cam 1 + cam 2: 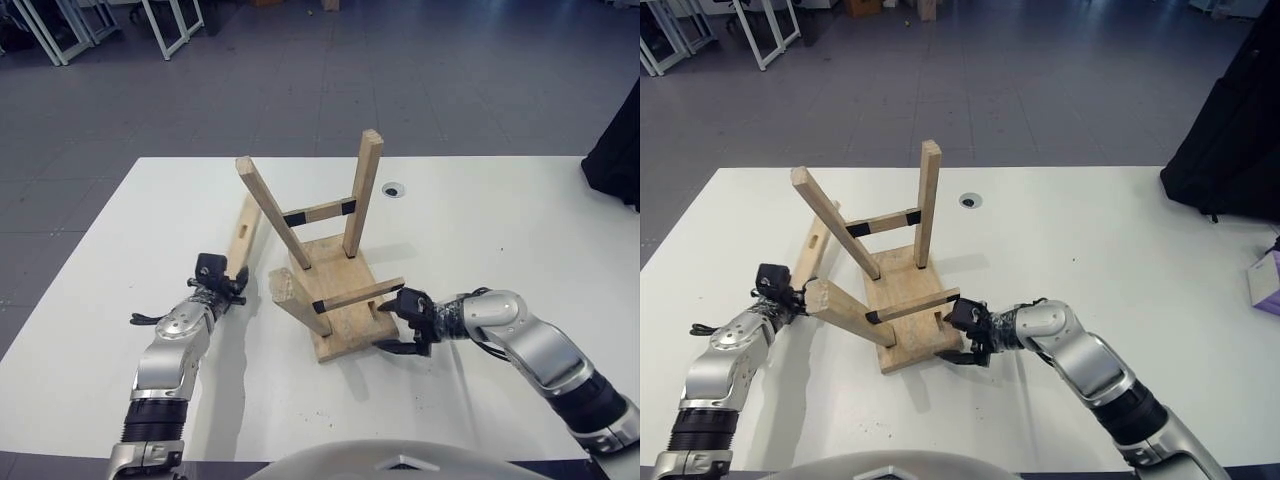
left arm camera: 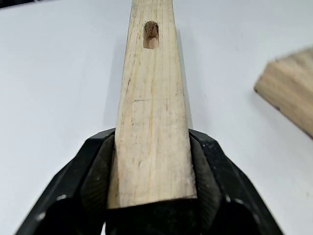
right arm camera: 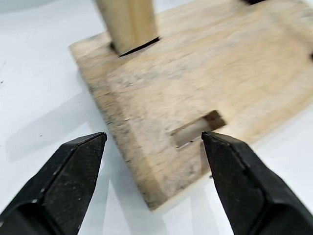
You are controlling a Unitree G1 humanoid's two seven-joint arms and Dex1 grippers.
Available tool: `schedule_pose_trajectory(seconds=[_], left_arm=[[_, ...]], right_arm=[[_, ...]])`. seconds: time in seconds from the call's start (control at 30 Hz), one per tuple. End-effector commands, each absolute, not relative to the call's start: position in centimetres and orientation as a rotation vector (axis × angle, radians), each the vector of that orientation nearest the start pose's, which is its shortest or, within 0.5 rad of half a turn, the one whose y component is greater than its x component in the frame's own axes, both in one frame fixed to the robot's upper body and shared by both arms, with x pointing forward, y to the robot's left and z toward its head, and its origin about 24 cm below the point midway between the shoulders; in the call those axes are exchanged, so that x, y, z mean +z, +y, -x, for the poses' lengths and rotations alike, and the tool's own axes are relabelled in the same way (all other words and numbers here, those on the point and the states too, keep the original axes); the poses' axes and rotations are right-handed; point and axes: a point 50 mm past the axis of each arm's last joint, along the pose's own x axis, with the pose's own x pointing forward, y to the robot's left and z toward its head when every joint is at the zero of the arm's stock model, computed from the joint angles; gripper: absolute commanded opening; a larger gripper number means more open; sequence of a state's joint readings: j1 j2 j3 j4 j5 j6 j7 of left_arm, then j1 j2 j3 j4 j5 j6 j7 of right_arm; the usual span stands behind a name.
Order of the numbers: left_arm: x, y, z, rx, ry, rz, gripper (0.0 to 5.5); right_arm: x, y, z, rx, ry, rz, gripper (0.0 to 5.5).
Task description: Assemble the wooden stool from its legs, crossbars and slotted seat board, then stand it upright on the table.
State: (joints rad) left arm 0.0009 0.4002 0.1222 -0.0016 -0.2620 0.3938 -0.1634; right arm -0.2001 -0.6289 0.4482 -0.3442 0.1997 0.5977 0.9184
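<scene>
The slotted seat board lies flat on the white table with three legs standing in it. Two rear legs are joined by a crossbar. A short front leg leans and carries a second crossbar, whose free end points at my right gripper. That gripper is open, its jaws on either side of the board's near corner beside an empty slot. A loose leg lies on the table left of the board. My left gripper is shut on its near end.
A cable hole sits in the table behind the stool. A black bag stands off the table's right edge, and a purple box lies at the far right. Bare table spreads to the right and front.
</scene>
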Motion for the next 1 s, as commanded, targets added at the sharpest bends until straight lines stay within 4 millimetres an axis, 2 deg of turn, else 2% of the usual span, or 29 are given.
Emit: schedule_pose_trajectory(seconds=[0.03,0.2,0.33,0.4,0.47,0.63,0.73,0.8,0.87,1.0], left_arm=[[5.8,25.3,-25.7,0.042,0.204,-0.047,2.04],[7.4,26.2,-25.9,0.12,0.08,-0.03,2.04],[10.2,28.4,-25.6,0.226,-0.107,0.035,2.04],[12.5,28.3,-25.5,0.167,-0.231,0.046,2.04],[14.5,27.2,-25.3,0.044,-0.328,0.058,2.04],[18.0,24.6,-25.8,-0.277,-0.43,0.007,2.04],[17.1,22.7,-26.2,-0.524,-0.344,-0.132,2.04],[16.5,21.6,-25.8,-0.679,-0.296,-0.146,2.04],[15.8,20.8,-25.4,-0.805,-0.247,-0.114,2.04],[14.0,20.1,-25.3,-1.004,-0.121,0.033,2.04]], right_arm=[[7.7,-11.9,-22.3,1.303,0.42,0.35,3.6],[8.5,-12.7,-22.1,1.3,0.367,0.246,3.6],[7.6,-14.2,-21.8,1.27,0.406,0.223,3.6],[7.7,-14.9,-21.8,1.247,0.403,0.195,3.6],[8.0,-15.8,-21.8,1.225,0.391,0.165,3.6],[9.0,-18.9,-24.1,1.081,0.326,0.152,3.6],[10.0,-20.5,-26.2,0.994,0.286,0.254,3.6],[11.3,-20.7,-27.4,0.957,0.218,0.196,3.6],[12.7,-19.9,-28.3,0.962,0.131,0.073,3.6],[14.6,-16.5,-28.7,1.105,-0.016,-0.227,3.6]])
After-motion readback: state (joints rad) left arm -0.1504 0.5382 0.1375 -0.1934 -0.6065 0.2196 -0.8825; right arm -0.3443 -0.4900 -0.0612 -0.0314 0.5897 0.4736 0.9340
